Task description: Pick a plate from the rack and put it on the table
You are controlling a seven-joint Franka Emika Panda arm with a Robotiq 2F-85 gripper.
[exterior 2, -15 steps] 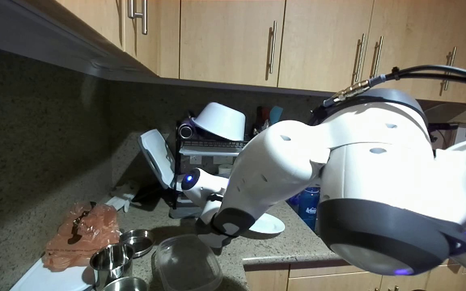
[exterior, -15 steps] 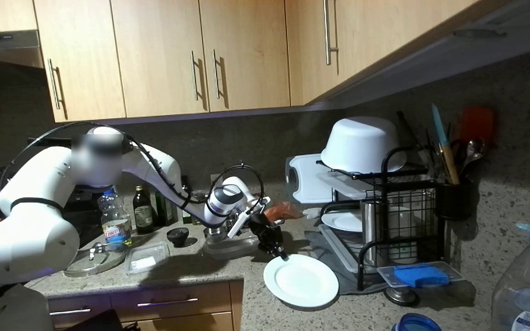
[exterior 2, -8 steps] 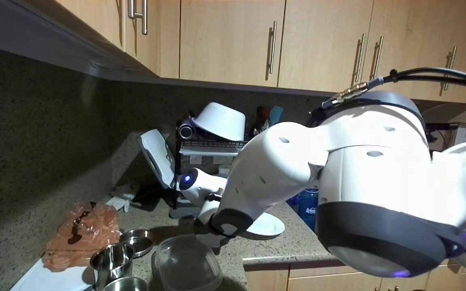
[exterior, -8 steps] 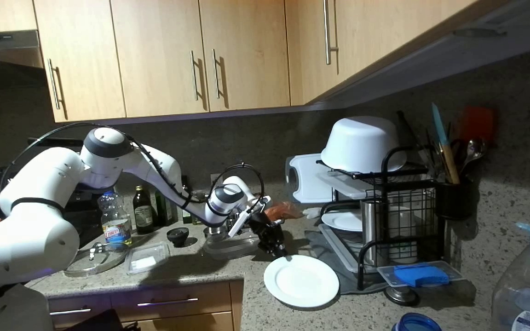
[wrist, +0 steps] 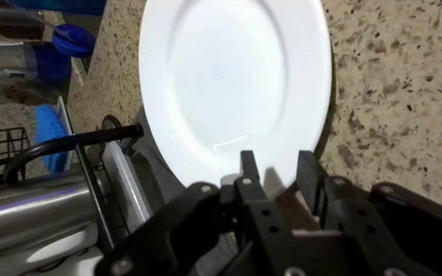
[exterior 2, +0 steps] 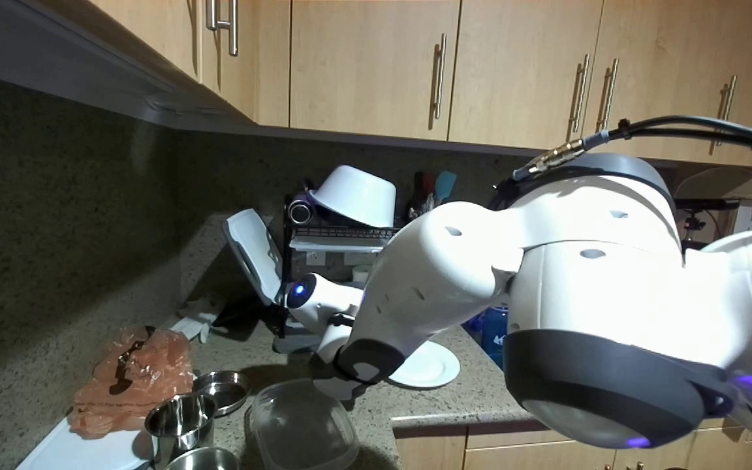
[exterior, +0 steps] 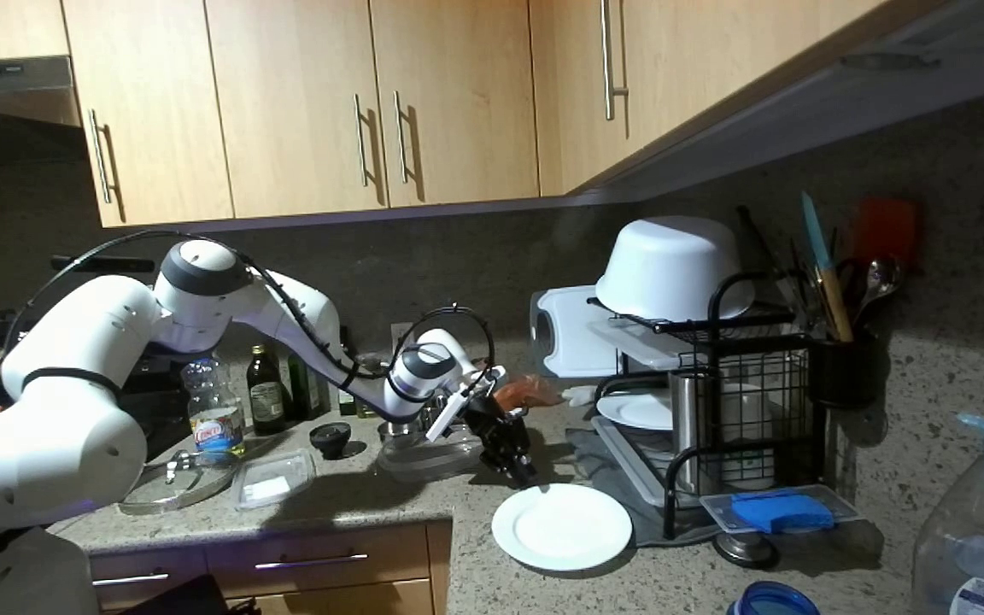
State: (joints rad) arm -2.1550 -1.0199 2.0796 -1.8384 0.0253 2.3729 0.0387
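A white round plate lies on the speckled countertop in front of the black wire rack. In the wrist view the plate fills the upper middle. My gripper is open there, its fingertips apart over the plate's near rim with nothing held between them. In an exterior view the gripper is just behind the plate's far rim. In an exterior view the arm hides the gripper and part of the plate. Another white plate is inside the rack.
A white bowl sits on top of the rack. A blue sponge lies on a tray at its front. A clear container and an orange bag stand near the arm. A grey mat lies under the rack.
The plate's rim near the gripper has dropped, and the plate now lies flatter. A small gap now shows between the gripper and the rim. The arm has shifted slightly.
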